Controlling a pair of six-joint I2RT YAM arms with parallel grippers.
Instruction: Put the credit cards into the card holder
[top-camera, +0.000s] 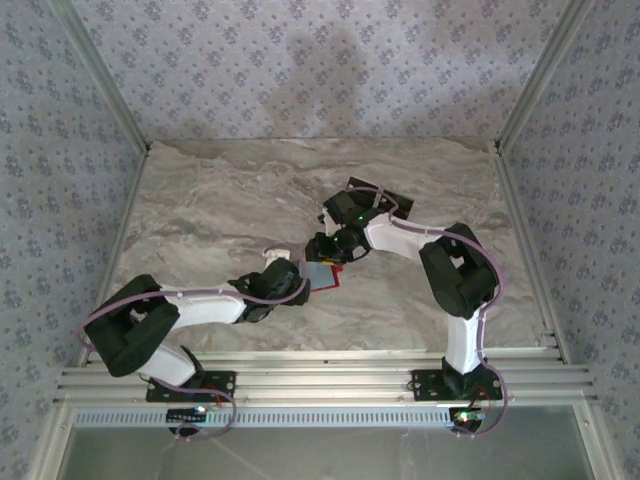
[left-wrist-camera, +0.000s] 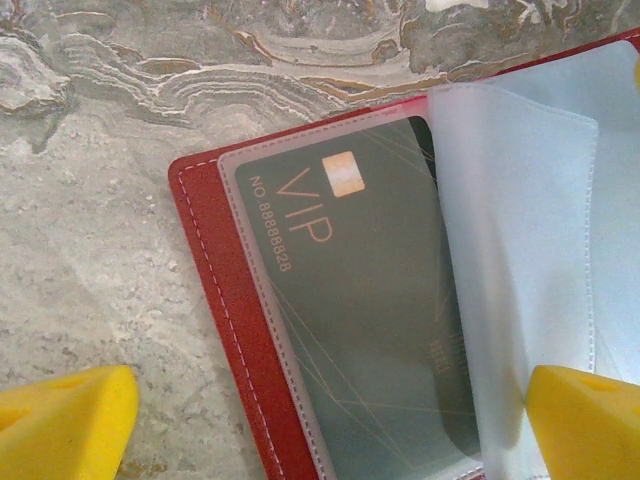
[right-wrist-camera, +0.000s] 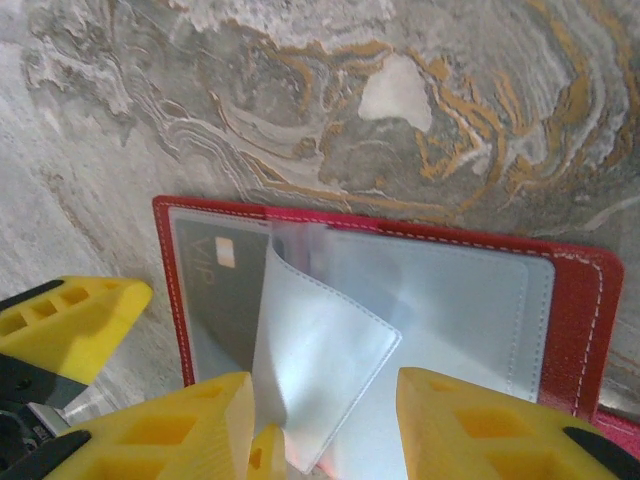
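Meeting mid-table (top-camera: 220, 190) over the open card holder (right-wrist-camera: 575, 320), the left gripper (left-wrist-camera: 325, 425) gaped wide; the right gripper (right-wrist-camera: 330, 420) stood unclenched astride a raised sleeve (right-wrist-camera: 320, 340); one credit card (left-wrist-camera: 360, 300) sat pocketed.

Open red card holder (left-wrist-camera: 225, 300), VIP card (left-wrist-camera: 370, 300) inside

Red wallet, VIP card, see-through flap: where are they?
Red wallet (left-wrist-camera: 245, 320): left wrist view, on its stitched red border.
VIP card (left-wrist-camera: 370, 330): left wrist view, middle of its dark face.
See-through flap (right-wrist-camera: 320, 365): right wrist view, middle of the lifted page.
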